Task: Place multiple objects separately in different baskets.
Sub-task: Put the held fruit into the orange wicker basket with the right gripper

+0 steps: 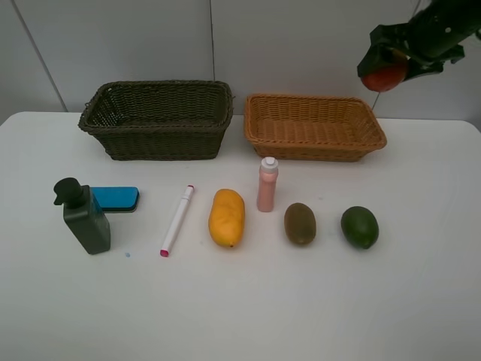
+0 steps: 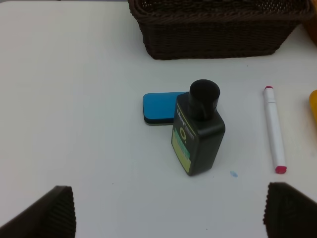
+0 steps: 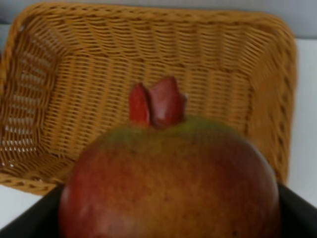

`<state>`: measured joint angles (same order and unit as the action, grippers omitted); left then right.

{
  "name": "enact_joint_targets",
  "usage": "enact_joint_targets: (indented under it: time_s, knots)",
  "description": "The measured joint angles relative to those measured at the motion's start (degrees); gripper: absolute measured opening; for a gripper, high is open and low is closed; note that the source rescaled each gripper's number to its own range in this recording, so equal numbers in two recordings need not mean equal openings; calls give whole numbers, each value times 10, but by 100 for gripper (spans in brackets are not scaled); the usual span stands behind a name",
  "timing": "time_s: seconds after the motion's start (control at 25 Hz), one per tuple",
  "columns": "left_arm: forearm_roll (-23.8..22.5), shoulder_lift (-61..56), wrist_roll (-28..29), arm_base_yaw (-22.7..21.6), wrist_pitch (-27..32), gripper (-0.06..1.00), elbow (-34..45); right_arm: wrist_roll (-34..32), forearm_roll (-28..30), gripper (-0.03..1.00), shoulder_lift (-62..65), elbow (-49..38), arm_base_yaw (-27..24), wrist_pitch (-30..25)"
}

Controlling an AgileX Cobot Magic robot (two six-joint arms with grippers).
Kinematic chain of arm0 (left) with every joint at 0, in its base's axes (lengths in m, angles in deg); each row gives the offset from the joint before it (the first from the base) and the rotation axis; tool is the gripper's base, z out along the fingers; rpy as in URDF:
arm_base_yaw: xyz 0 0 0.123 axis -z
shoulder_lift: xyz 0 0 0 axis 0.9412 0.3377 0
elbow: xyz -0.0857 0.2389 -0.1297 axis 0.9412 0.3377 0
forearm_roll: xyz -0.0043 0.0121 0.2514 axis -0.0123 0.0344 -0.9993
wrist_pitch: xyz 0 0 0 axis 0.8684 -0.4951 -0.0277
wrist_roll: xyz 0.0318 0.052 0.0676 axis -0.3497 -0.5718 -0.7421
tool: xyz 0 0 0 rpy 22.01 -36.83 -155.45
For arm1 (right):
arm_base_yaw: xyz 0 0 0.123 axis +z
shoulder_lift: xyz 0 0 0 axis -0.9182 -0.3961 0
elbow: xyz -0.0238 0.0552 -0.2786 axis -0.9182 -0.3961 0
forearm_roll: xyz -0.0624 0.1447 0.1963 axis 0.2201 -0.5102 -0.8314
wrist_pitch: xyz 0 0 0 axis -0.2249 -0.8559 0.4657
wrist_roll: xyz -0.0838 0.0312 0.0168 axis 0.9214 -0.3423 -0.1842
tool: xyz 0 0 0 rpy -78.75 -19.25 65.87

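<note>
Starting with the big stuff: the dark basket [image 1: 158, 141] and tan basket [image 1: 316, 154] sit side by side at the back, with nothing in either that I can see. The right gripper [image 1: 391, 64] is clamped on the red fruit [image 1: 384, 77], high up just past the tan basket's right end. So I'd say we're mid-delivery; next it needs to slide in over that basket, come down, then let go gently so the fruit doesn't bounce out. The left gripper [image 2: 168, 213] hangs over the table with fingers wide apart and empty, near the pump bottle [image 2: 198, 134]. The mango [image 1: 226, 217], lime [image 1: 359, 226], kiwi [image 1: 300, 223], pink bottle [image 1: 267, 185], eraser [image 1: 115, 198] and marker [image 1: 177, 219] wait in a row.
</note>
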<state>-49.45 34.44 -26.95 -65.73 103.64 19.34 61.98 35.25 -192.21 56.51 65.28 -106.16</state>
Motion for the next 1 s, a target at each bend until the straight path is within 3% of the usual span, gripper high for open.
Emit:
enact_joint_targets:
  time_s: [0.2, 0.52, 1.0]
  knots:
    - [0, 0, 0, 0, 0, 100, 0, 2, -4, 79, -54, 37, 31, 34]
    - [0, 0, 0, 0, 0, 100, 0, 8, 18, 79, -130, 42, 32, 113]
    - [0, 0, 0, 0, 0, 100, 0, 28, 22, 79, -173, 42, 37, 145]
